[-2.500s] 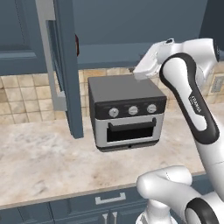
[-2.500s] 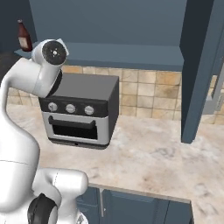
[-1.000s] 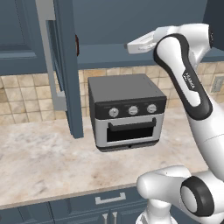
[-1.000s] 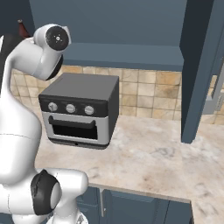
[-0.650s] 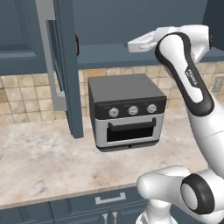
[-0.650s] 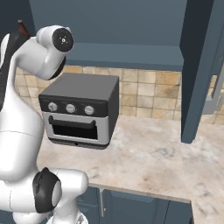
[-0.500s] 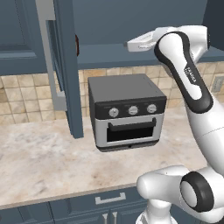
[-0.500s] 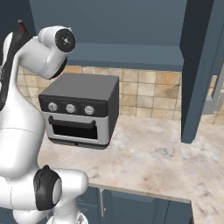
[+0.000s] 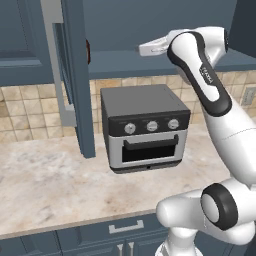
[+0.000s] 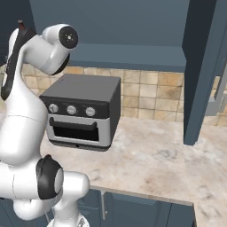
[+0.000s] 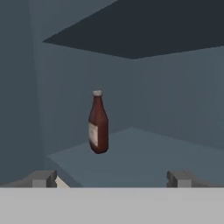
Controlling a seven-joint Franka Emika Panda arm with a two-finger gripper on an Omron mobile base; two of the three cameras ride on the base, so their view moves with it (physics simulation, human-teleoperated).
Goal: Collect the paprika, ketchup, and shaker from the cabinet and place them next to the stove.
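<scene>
Slate-blue walls of the cabinet (image 11: 175,109) close around my hand view, with the ketchup (image 11: 98,124) standing upright on the shelf, ahead and a little left of centre. My tool (image 11: 111,178) has its two tips spread as wide as they go, nothing between them, and the bottle well apart from both.

Over the last couple of seconds I've brought the arm up from in front of the toaster oven (image 9: 145,127) to the level of the cabinet shelf; in the left base view the hand now reaches in above the oven's top. By my reckoning this is the approach to the first item, with nothing collected yet.

I can't make out the paprika or the shaker from here, so the ketchup looks like the sensible first pick. It sits left of my line, so I'd shift across before closing in.

Around me: an open cabinet door (image 9: 75,75) hangs left of the oven, the marble bench (image 9: 50,180) runs below, and the oven right under the arm limits how low I can drop on the way out.
</scene>
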